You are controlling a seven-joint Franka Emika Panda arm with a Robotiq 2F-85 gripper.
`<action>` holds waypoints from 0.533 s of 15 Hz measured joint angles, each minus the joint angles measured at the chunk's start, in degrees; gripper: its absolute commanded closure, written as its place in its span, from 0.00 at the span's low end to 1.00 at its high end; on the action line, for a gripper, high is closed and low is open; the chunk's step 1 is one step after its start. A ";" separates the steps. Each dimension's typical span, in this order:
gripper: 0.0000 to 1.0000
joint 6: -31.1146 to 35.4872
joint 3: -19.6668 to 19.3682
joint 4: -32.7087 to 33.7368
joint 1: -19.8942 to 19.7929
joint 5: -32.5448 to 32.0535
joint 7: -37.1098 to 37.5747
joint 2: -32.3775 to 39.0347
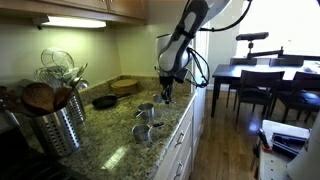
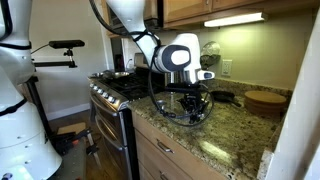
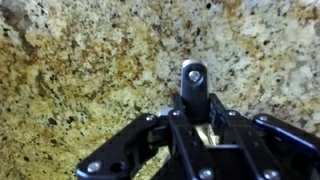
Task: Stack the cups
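The black pan (image 1: 104, 101) sits toward the back of the granite counter (image 1: 110, 145). In an exterior view the gripper (image 1: 165, 96) hangs low over the counter to the pan's right as that view frames it, near the pan but clear of it. In the wrist view the gripper (image 3: 196, 108) is clenched, its jaws drawn in on a small metal piece. A short flat handle with a hole at its tip sticks out past the fingertips, so it appears to be grasping the held cup (image 3: 193, 76), whose bowl is mostly hidden between the jaws. The loose cups (image 1: 147, 110) stand close together on the counter, in front of the pan and to its right, nearer the counter's front edge. The ribbed utensil holder (image 1: 58, 125) stands to the pan's left, well apart from it. In an exterior view the gripper (image 2: 190, 106) hovers just above the counter; I cannot tell whether the held cup touches the stone.
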 measured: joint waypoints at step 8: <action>0.88 -4.49 0.80 0.00 0.73 -0.44 -0.14 -2.87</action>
